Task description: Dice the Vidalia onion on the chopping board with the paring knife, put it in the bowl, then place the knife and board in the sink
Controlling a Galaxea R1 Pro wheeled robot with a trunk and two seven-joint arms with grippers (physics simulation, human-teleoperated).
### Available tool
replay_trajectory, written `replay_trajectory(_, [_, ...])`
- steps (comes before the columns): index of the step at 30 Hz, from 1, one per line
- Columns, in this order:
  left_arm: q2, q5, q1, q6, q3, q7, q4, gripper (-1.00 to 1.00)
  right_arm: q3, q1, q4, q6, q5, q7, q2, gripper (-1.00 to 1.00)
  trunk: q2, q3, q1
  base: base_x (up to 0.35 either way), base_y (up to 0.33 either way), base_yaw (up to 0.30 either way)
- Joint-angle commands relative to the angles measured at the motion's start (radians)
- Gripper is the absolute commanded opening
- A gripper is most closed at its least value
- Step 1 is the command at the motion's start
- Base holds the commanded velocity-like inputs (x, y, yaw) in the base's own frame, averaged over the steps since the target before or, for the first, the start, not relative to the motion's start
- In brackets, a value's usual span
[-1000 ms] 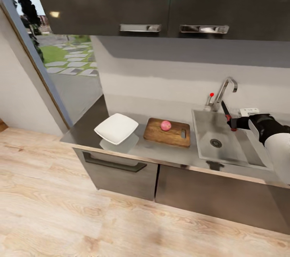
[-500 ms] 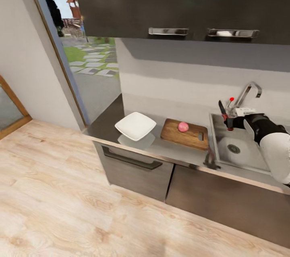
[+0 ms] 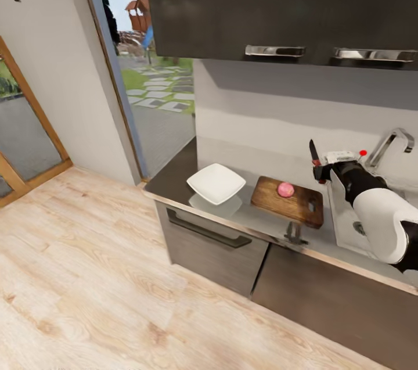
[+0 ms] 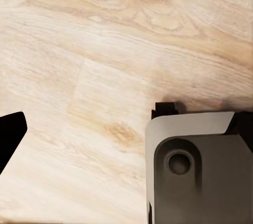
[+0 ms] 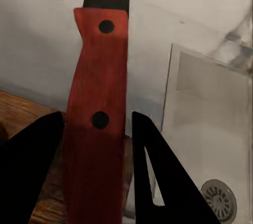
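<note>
Pink round Vidalia onion (image 3: 285,189) sits whole on the brown wooden chopping board (image 3: 288,201), mid-table beside the steel sink (image 3: 348,225). Right gripper (image 3: 320,172) fingers clamp the red-handled paring knife (image 3: 314,156). Remaining: dicing, white square bowl (image 3: 216,183), sink drop-off. Left fingers: cannot tell.

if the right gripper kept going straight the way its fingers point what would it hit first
Likely the grey wall behind the countertop. The right gripper, shut on the paring knife, points there in its wrist view; the blade would touch first. Depth is unclear.
</note>
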Motion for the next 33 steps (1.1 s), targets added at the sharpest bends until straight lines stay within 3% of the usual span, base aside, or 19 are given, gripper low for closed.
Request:
replay_trajectory(1, [0.0, 0.003, -0.002, -0.008, -0.008, 0.002, 0.005, 1.0, 0.039, -0.001, -0.02, 0.002, 0.011, -0.101, 0.028, -1.0, -0.002, -0.001, 0.001, 0.0, 0.0, 0.219])
replay_trajectory(3, [0.0, 0.003, -0.002, -0.008, -0.008, 0.003, 0.005, 1.0, 0.103, -0.001, -0.046, 0.002, 0.011, -0.183, 0.049, -1.0, -0.002, 0.001, 0.001, 0.0, 0.0, 0.208])
replay_trajectory(8, [-0.002, 0.003, -0.002, -0.008, -0.008, 0.002, 0.005, 1.0, 0.397, -0.001, -0.086, 0.001, 0.011, -0.413, 0.1, -1.0, -0.002, 0.004, 0.001, 0.0, 0.0, 0.097])
replay_trajectory(9, [-0.002, 0.003, -0.002, -0.008, -0.008, 0.003, 0.005, 1.0, 0.44, -0.001, -0.088, 0.001, 0.011, -0.447, 0.109, -1.0, -0.002, 0.004, 0.001, 0.0, 0.0, 0.022])
replay_trajectory(12, [-0.002, 0.003, -0.002, -0.008, -0.008, 0.003, 0.005, 1.0, 0.509, -0.001, -0.09, 0.002, 0.011, -0.52, 0.131, -1.0, -0.002, 0.004, 0.001, 0.0, 0.0, 0.012])
replay_trajectory(16, [-0.002, 0.003, -0.002, -0.007, -0.008, 0.002, 0.005, 1.0, 0.569, -0.001, -0.088, 0.004, 0.014, -0.602, 0.165, -1.0, -0.002, 0.004, 0.001, 0.0, 0.0, 0.003])
replay_trajectory(21, [-0.004, 0.002, -0.002, -0.007, -0.009, 0.002, 0.005, 1.0, 0.648, 0.0, -0.072, 0.005, 0.029, -0.626, 0.179, -1.0, -0.002, 0.004, 0.001, 0.0, -0.088, 0.0])
replay_trajectory(25, [-0.006, 0.002, -0.002, -0.007, -0.009, 0.002, 0.005, 1.0, 0.658, 0.002, -0.057, 0.005, 0.031, -0.627, 0.182, -1.0, -0.002, 0.004, 0.001, -0.005, -0.268, 0.0])
replay_trajectory(33, [-0.007, 0.002, -0.002, -0.007, -0.009, 0.002, 0.005, 1.0, 0.671, 0.002, 0.024, 0.005, 0.032, -0.625, 0.221, -1.0, -0.002, 0.004, 0.001, -0.056, -0.305, 0.0])
